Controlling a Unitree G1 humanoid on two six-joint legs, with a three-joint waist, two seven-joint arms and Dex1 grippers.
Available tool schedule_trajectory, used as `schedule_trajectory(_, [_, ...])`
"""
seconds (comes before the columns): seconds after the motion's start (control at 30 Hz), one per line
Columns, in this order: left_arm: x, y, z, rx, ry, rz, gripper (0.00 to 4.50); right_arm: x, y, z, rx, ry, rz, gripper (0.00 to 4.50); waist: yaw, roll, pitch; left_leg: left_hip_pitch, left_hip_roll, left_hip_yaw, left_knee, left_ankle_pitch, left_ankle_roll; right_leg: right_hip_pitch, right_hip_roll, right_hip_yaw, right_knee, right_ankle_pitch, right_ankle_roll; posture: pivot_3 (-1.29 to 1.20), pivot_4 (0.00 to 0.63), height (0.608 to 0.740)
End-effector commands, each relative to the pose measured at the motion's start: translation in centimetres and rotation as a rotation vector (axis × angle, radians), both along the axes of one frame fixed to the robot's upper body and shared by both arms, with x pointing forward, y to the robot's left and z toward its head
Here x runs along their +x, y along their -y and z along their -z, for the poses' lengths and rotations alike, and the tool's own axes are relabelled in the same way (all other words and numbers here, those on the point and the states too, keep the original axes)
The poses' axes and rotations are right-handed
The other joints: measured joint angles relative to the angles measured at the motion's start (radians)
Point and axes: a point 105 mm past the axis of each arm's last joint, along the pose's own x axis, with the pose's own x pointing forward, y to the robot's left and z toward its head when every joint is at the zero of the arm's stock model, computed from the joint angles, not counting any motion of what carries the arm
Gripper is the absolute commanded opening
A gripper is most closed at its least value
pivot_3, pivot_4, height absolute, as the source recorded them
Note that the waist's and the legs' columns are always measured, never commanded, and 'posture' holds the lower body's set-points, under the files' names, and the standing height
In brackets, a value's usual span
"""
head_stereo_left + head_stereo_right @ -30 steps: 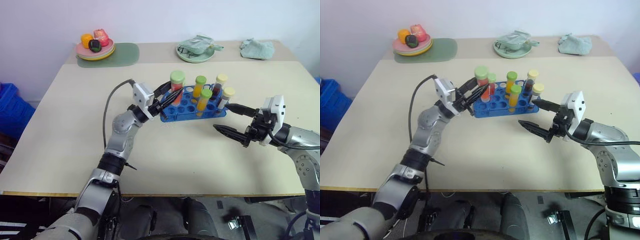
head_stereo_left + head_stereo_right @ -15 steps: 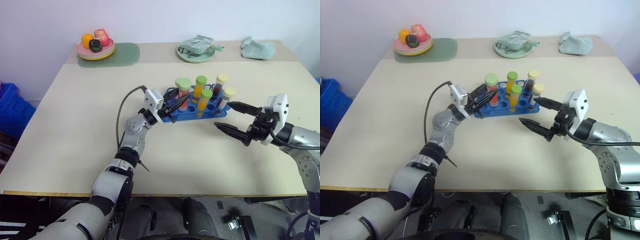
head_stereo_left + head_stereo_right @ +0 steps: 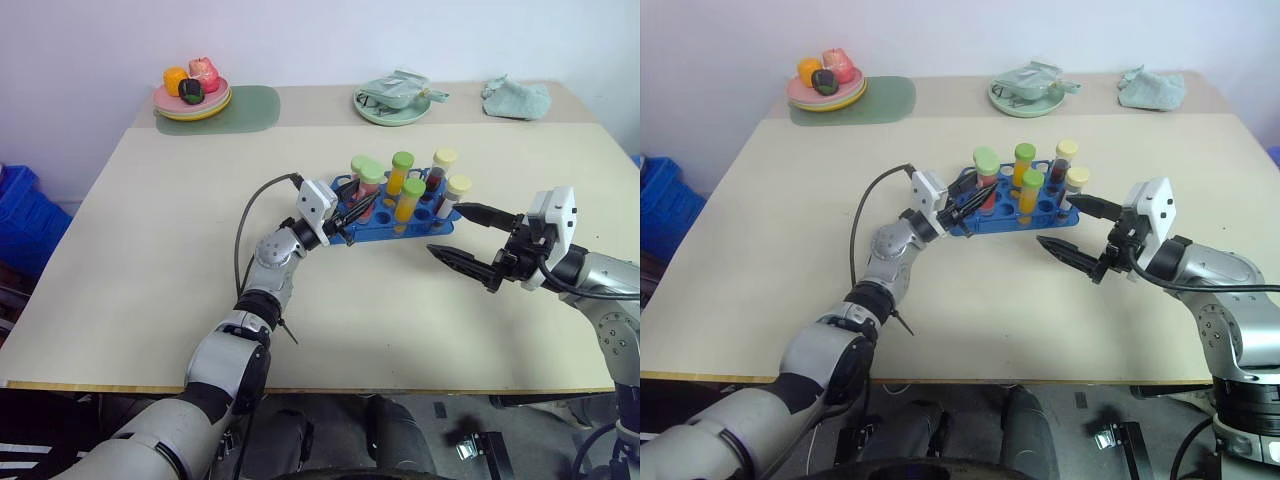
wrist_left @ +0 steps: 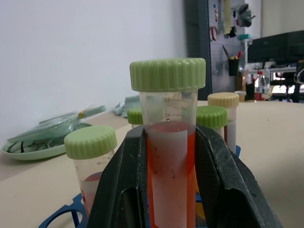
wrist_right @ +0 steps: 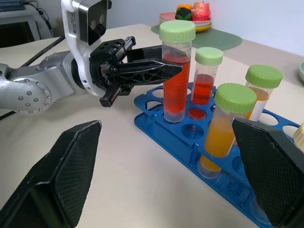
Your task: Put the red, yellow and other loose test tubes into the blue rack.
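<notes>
The blue rack [image 3: 432, 226] stands mid-table with several capped tubes upright in it. My left gripper [image 3: 352, 204] is shut on a red test tube with a green cap [image 5: 175, 80], held upright with its lower end in a hole at the rack's left end. The black fingers [image 4: 124, 185] press on both sides of this tube [image 4: 167, 161]. Beside it stands a shorter red tube [image 5: 207, 78]. Orange tubes with green caps [image 3: 408, 202] and dark tubes with yellow caps [image 3: 453, 196] fill other holes. My right gripper [image 3: 445, 230] hangs open just right of the rack, holding nothing.
A plate of fruit [image 3: 190, 97] sits on a green mat [image 3: 248, 108] at the back left. A green plate with crumpled wrapping [image 3: 392, 102] and a green cloth [image 3: 515, 98] lie along the back edge. A blue bin [image 3: 20, 215] stands off the table's left side.
My left gripper has carried the red tube down and to the right, so its lower end now sits in the rack. The right gripper has stayed where it was.
</notes>
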Motion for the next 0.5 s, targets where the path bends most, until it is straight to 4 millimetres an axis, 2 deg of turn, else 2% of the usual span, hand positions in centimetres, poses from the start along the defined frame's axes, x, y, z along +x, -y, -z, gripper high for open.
schedule_trajectory(0.03, [-0.1,0.4,-1.0,0.009,0.047,0.006,0.82,-0.4,0.1,-1.5,-0.01,0.056,-0.002,4.5,0.0,0.0,0.0,0.0,0.0,0.0,0.0,0.0,0.0,0.0,0.0,0.0,0.0,0.0,0.0,0.0,0.15,0.74])
schedule_trajectory(0.5, [-1.5,1.1,0.4,0.024,0.036,0.054,0.82,-0.2,0.6,-1.4,-0.027,0.058,0.001,4.5,0.001,0.0,0.0,0.0,0.0,0.0,0.0,0.0,0.0,0.0,0.0,0.0,0.0,0.0,0.0,0.0,0.15,0.74])
